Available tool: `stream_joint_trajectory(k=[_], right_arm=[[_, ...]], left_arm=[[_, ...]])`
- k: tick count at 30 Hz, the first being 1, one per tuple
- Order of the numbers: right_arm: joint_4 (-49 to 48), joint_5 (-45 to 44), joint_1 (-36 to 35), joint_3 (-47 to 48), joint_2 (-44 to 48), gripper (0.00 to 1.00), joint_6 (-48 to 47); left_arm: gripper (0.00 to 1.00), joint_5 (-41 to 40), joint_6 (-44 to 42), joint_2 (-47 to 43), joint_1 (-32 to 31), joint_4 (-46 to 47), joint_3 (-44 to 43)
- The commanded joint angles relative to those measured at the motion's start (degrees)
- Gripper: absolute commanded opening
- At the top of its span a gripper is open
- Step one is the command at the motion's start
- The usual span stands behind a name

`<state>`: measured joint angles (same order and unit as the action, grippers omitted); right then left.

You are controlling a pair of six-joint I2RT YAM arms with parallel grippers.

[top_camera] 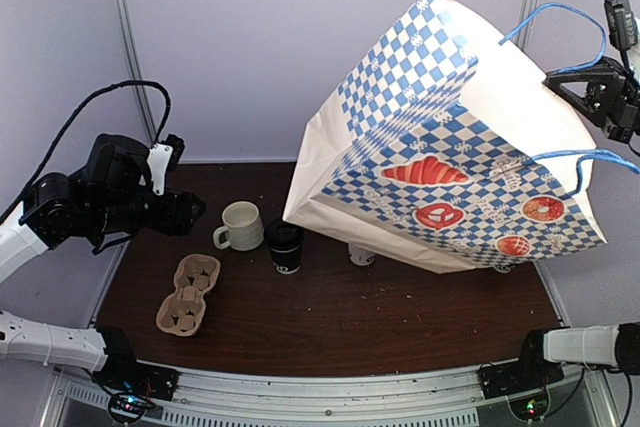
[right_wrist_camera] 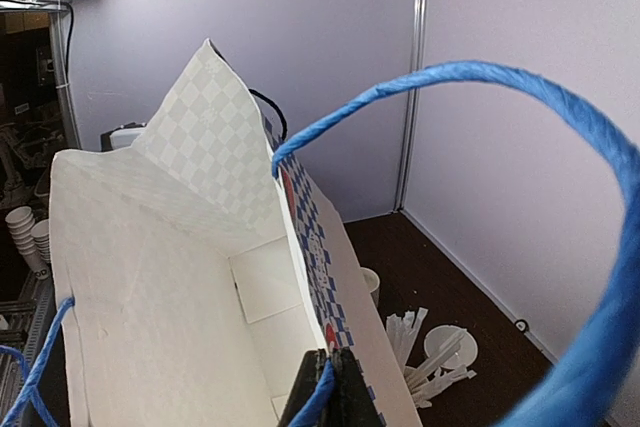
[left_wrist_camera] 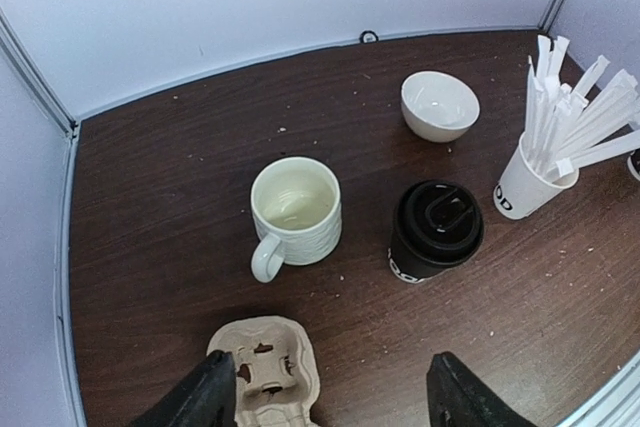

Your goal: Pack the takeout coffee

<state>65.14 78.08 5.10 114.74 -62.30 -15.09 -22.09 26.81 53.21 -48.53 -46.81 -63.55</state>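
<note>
Blue-checked paper bag (top_camera: 440, 147) is held up tilted over the right half of the table (top_camera: 400, 317), mouth toward the right arm. Your right gripper (top_camera: 565, 85) is clamped shut on a blue rope handle (top_camera: 555, 7). The right wrist view looks straight into the bag: white interior, nothing in it that I can see. My read is that this hold carries the bag, to set it down on the table. Your left gripper (left_wrist_camera: 330, 402) has its jaws spread and holds nothing. It hovers above the pulp cup carrier (left_wrist_camera: 265, 367), facing the lidded black coffee cup (left_wrist_camera: 435, 229). That cup stands upright on the table between the cream mug (left_wrist_camera: 295, 209) and the white cup of stirrers (left_wrist_camera: 525, 187). I'd call this an approach to the carrier. Only one coffee is clearly visible; I can't locate the second. The mug sits close beside it, so when you go for that coffee, come in from the clear side.
</note>
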Motion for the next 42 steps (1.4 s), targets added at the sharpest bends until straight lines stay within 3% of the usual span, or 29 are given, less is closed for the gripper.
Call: stream_joint_trajectory(k=[1, 9, 14, 16, 20, 26, 42], right_arm=[[0.64, 6.77, -0.65, -3.80, 0.91, 0.00, 0.90], [-1.66, 2.02, -4.35, -13.48, 3.24, 0.00, 1.53], [3.57, -12.54, -18.99, -14.97, 1.65, 0.00, -4.55], [4.04, -13.87, -22.27, -16.62, 0.77, 0.00, -5.48], [8.09, -21.58, -30.34, -18.35, -1.54, 0.00, -11.58], [13.98, -32.70, -42.86, -18.99, -6.95, 0.00, -19.04], [10.96, -34.86, -48.03, -19.07, -12.76, 0.00, -20.24]], left_arm=[[0.68, -0.07, -2.59, 1.83, 2.53, -3.44, -4.54], [0.62, 3.74, 2.42, 9.16, 6.45, -17.94, -9.05], [0.58, 8.61, 10.68, 13.08, 8.76, -26.53, -7.40], [0.56, 11.07, 12.52, 14.05, 8.85, -27.43, -5.15], [0.52, 13.18, 14.04, 15.10, 9.69, -27.44, -0.82], [0.57, 16.81, 13.44, 17.27, 11.29, -23.35, 4.04], [0.53, 20.34, 8.54, 24.74, 18.82, -12.25, 11.57]])
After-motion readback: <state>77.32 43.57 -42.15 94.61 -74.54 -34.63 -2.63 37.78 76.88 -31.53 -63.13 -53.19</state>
